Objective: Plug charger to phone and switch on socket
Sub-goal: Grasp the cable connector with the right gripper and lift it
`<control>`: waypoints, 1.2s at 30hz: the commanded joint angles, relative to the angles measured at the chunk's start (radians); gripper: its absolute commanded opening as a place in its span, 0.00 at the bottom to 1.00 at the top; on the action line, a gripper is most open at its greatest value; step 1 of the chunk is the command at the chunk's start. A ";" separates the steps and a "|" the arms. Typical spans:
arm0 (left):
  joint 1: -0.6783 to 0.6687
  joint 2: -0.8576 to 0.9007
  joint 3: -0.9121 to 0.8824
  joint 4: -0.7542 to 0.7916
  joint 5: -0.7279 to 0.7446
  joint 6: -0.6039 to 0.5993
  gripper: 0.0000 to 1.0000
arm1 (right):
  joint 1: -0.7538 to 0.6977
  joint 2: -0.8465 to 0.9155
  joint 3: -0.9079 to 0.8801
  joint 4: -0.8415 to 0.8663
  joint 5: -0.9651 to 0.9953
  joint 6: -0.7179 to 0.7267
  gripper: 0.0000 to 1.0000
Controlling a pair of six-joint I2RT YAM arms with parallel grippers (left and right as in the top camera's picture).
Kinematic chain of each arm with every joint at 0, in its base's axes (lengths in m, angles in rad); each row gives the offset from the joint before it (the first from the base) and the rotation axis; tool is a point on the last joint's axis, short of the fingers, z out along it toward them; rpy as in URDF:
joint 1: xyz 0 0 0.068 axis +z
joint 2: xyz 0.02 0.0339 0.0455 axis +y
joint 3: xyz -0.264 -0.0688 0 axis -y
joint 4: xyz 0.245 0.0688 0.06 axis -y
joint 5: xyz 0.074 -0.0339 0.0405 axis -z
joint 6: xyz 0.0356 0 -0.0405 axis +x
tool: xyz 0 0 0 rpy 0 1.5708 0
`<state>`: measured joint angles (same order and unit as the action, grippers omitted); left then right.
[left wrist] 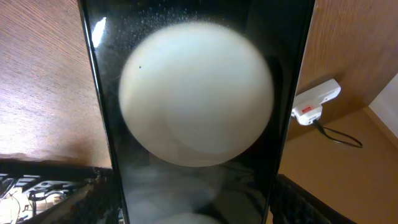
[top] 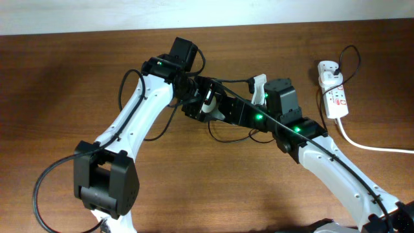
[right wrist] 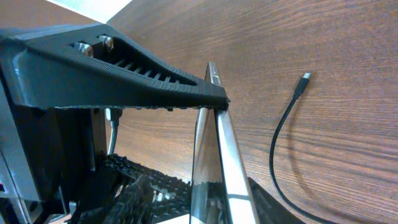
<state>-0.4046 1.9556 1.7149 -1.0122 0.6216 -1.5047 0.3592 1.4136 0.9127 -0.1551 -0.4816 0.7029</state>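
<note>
Phone point(left wrist: 199, 112) clamped in the left claw point(top: 196, 100), above mid-counter. The right claw point(top: 215, 110) touches its edge; cannot tell if gripping. Charger cable point(right wrist: 277, 146) loose on wood. Power strip point(top: 334, 98) near right edge.

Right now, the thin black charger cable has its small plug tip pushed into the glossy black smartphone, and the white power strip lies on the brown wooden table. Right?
No. The plug tip of the thin black charger cable lies free on the wooden table, apart from the glossy black smartphone; the right wrist view shows it.
</note>
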 commanded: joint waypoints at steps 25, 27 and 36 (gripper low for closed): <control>-0.001 -0.040 0.029 0.002 0.026 -0.010 0.00 | -0.017 0.042 0.016 0.055 -0.068 -0.006 0.04; 0.011 -0.040 0.029 0.033 0.026 0.187 0.00 | -0.094 0.022 0.016 0.055 -0.116 -0.014 0.04; 0.072 -0.040 0.029 0.502 0.473 0.870 0.04 | -0.315 -0.116 0.016 0.141 -0.226 0.367 0.04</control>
<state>-0.3431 1.9354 1.7344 -0.5770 0.9329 -0.7349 0.0494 1.3281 0.9108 -0.0807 -0.6701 0.8879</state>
